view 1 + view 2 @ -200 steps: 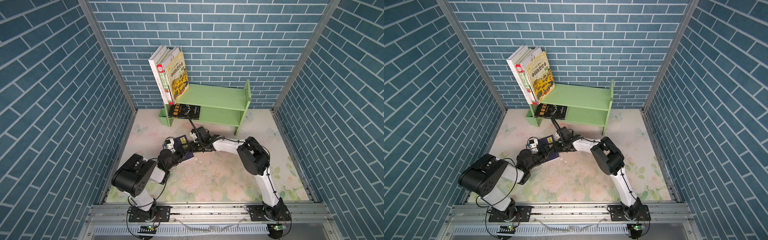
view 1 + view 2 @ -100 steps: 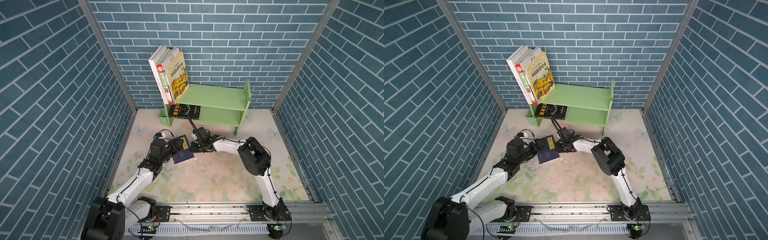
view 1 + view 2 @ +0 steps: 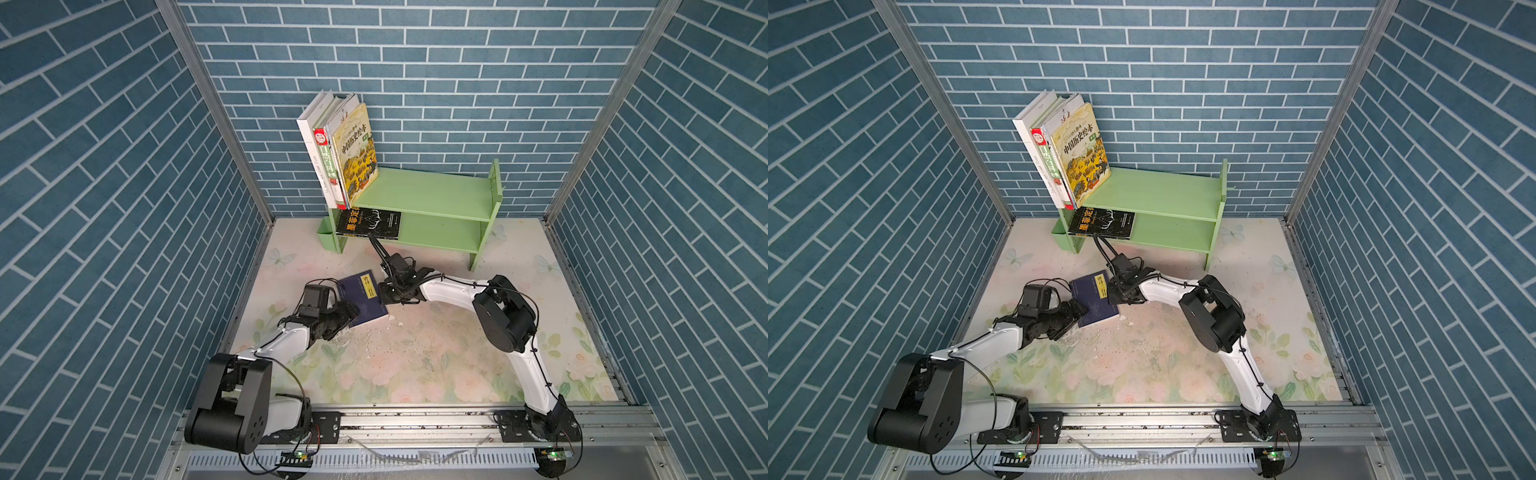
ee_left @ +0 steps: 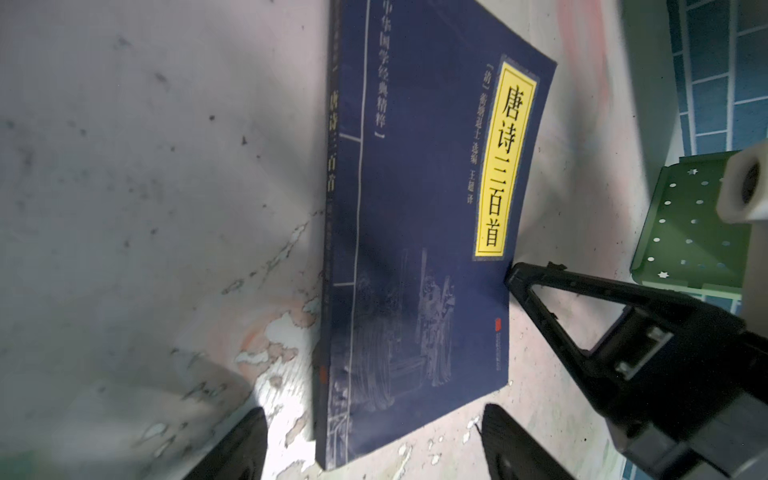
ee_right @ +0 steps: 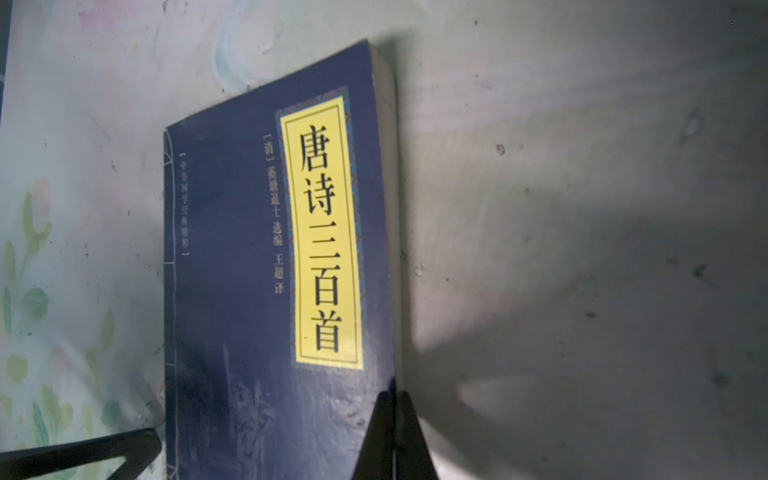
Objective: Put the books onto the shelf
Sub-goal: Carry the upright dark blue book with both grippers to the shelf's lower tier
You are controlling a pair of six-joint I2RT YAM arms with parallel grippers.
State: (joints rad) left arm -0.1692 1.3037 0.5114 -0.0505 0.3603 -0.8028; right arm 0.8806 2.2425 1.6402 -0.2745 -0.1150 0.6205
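A navy book (image 3: 360,298) with a yellow title strip lies flat on the floral table. My left gripper (image 4: 374,451) is open, its fingers (image 4: 239,451) on either side of the book's near end without touching it, as in both top views (image 3: 345,314). My right gripper (image 5: 394,415) is shut, its tips against the book's page edge (image 3: 1111,293). The light green shelf (image 3: 436,195) stands at the back wall. Several books (image 3: 343,153) lean upright at the left end of its top tier. A black book (image 3: 368,223) lies flat on the lower tier.
Blue brick-patterned walls (image 3: 124,208) close in the table on three sides. The shelf's perforated side panel (image 4: 690,224) shows in the left wrist view. The table cover (image 3: 374,345) is chipped and flaking in front of the navy book.
My left jaws have spread wider around the book's end and that arm has changed its pose. My right jaws have closed at the book's page edge. The navy book has barely moved.
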